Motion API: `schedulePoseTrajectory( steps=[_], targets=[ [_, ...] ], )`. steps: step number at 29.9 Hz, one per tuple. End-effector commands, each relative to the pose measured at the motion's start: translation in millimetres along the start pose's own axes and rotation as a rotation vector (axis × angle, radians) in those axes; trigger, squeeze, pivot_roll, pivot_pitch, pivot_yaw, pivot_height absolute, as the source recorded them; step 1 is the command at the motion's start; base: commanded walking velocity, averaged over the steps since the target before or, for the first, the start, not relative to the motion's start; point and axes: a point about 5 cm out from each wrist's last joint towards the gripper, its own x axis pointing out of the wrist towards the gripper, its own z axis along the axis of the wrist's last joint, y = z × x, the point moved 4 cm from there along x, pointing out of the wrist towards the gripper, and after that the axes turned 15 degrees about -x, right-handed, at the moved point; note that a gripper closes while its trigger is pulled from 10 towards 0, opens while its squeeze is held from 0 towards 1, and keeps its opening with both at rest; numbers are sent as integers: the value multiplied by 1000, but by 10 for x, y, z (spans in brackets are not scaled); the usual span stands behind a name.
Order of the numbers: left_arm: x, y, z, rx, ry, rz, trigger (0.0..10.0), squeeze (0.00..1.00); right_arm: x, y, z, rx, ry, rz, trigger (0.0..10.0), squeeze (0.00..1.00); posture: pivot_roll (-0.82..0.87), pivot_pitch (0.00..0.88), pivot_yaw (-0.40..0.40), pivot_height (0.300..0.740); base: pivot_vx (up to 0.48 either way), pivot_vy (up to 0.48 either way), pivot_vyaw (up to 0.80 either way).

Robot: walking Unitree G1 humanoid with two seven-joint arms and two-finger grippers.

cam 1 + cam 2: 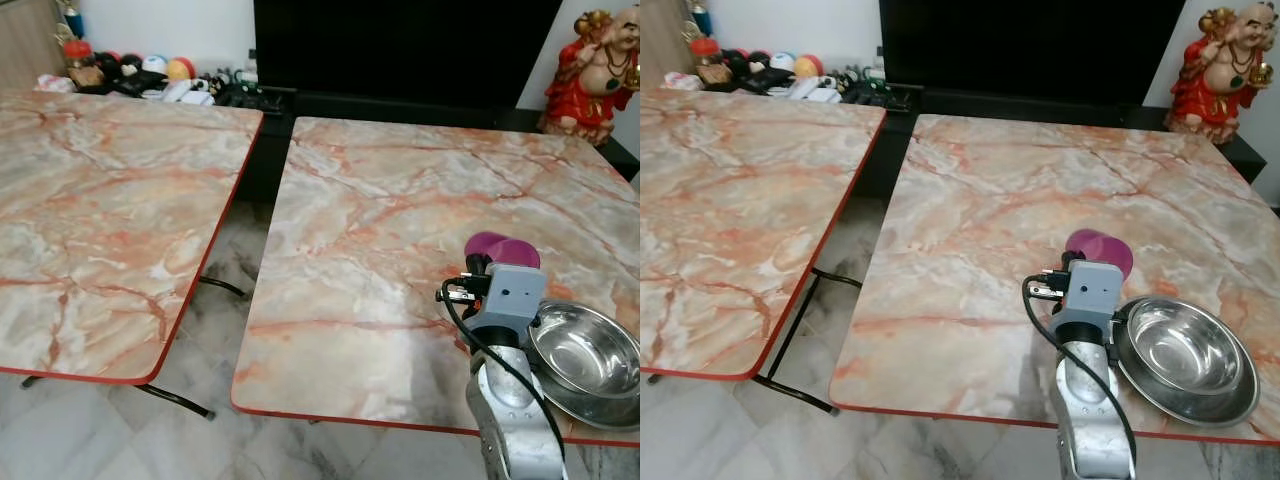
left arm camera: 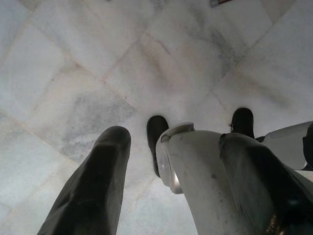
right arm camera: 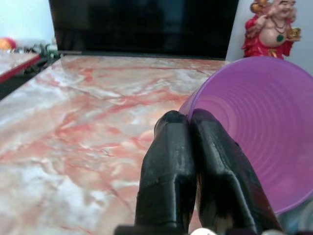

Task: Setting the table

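Two surfaces: marble-patterned tops with red edges stand side by side, a gap of pale tiled floor point(image 1: 225, 290) between them.
Left surface point(image 1: 100, 220): bare marble top; black folding legs show beneath its near edge.
Clutter on the far left: small colourful balls and oddments point(image 1: 150, 75) lie on a low dark ledge beyond the left surface.
Left gripper point(image 2: 166, 161): hangs over the pale marble floor; its two black fingers point(image 2: 98, 181) stand spread apart, with a silver robot part and two dark feet seen between and beyond them.
Right surface point(image 1: 400, 210): carries the bowl near its front right corner.
Dark screen point(image 1: 1030, 45): a large black panel stands behind the right surface.
Right gripper point(image 3: 188, 161): reaches over the front of the right surface; its black fingers are pressed on the rim of the purple cup, pinching the wall between them.
Purple cup point(image 3: 254, 127): translucent plastic, tilted on its side with its mouth facing the wrist camera, just beyond the arm's grey wrist housing point(image 1: 1092, 292).
Steel bowl point(image 1: 1185, 355): a shiny metal bowl sits upright on the right surface, just right of the arm and close to the front edge.
Red figurine point(image 1: 595, 70): a laughing statue in red stands past the far right corner.
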Motion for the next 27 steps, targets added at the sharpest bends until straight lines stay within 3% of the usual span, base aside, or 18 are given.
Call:
schedulePoseTrajectory(
  steps=[1,3,5,8,9,11,22,27],
  targets=[
    [-6,-5,-73,16,34,-5,10000,0,68,-105,89,-59,20,26,10000,0,-91,136,-35,740,0,0,0],
    [-6,-8,-75,22,37,-7,10000,0,92,-112,91,-108,79,96,10000,0,-94,136,-35,740,0,0,0],
    [-5,-16,-77,19,37,-12,10000,0,96,-168,54,-92,167,125,10000,0,-94,136,-35,740,0,0,0],
    [-2,-28,-81,17,40,-17,10000,0,108,-180,83,-20,194,167,10000,0,-103,137,-33,740,0,0,0],
    [-1,-47,-91,19,48,-29,10000,0,136,-216,151,81,223,168,10000,0,-114,138,-31,740,0,0,0],
    [0,-62,-103,24,55,-38,10000,0,157,-215,230,107,226,208,10000,0,-114,138,-31,740,0,0,0],
    [3,-118,-165,14,76,-58,10000,0,106,-144,403,19,266,410,10000,0,-130,139,-42,740,0,0,0],
    [-3,-126,-198,6,92,-67,10000,0,-15,-185,429,-127,294,563,10000,0,-146,140,-50,740,0,0,0]
  ],
)
